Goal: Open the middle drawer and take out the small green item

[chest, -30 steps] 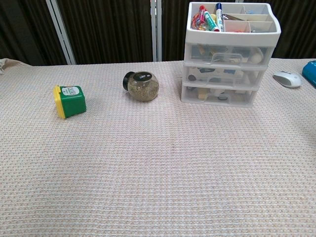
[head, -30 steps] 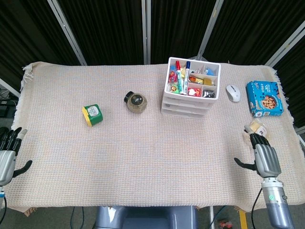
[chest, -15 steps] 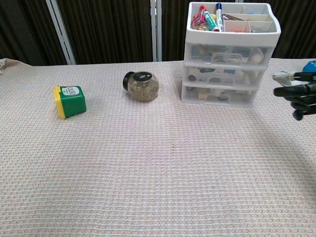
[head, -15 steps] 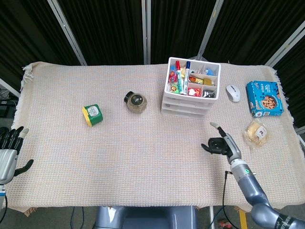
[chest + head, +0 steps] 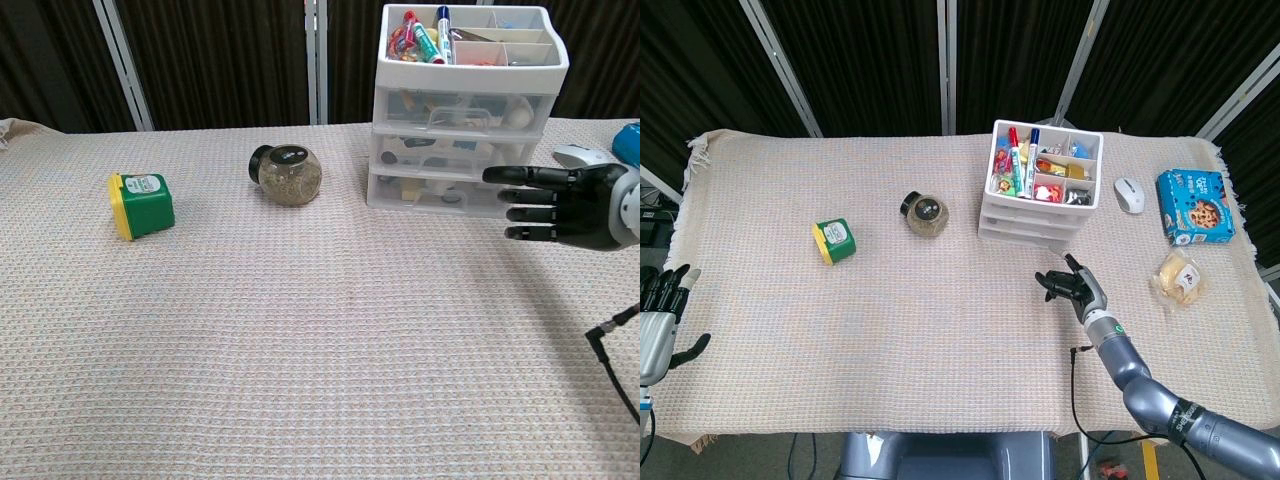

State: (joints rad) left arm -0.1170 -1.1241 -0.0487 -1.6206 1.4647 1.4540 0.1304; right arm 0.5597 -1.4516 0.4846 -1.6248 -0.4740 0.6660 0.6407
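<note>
Reaching toward the drawer unit point(image 5: 466, 110), right hand point(image 5: 560, 205) empty with fingers spread, near and right of the shut middle drawer point(image 5: 447, 152) (green item unseen, presumably inside); next needs hooking its handle; left hand point(image 5: 655, 325) open, idle.

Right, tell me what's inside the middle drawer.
The middle drawer is closed. Through its clear front only dark and pale shapes show; nothing green can be made out, and the rest is hidden.
</note>
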